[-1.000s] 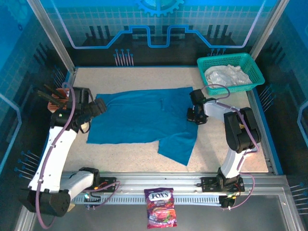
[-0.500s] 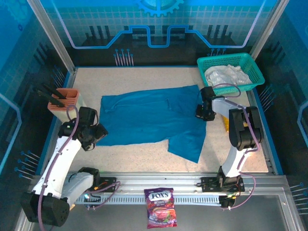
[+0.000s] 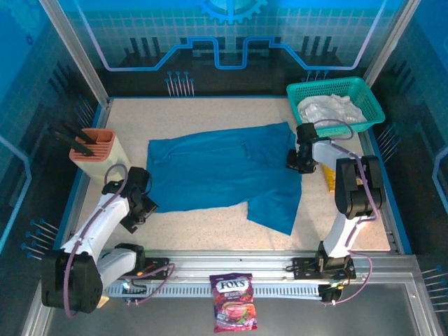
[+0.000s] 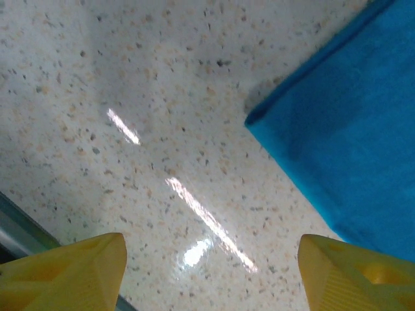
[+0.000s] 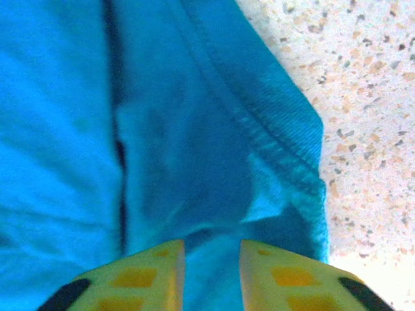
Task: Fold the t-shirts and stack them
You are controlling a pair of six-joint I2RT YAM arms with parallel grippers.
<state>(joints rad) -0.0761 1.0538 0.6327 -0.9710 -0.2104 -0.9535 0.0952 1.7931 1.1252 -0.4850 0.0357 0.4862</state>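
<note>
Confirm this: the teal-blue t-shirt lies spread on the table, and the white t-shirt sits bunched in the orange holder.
Wrong in one respect: the white t-shirt sits bunched in the green mesh basket, as the top external view shows. The teal-blue t-shirt does lie spread on the table.

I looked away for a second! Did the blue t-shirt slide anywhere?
Yes. The blue t-shirt slid right, its far corner now closer to the green mesh basket.
</note>
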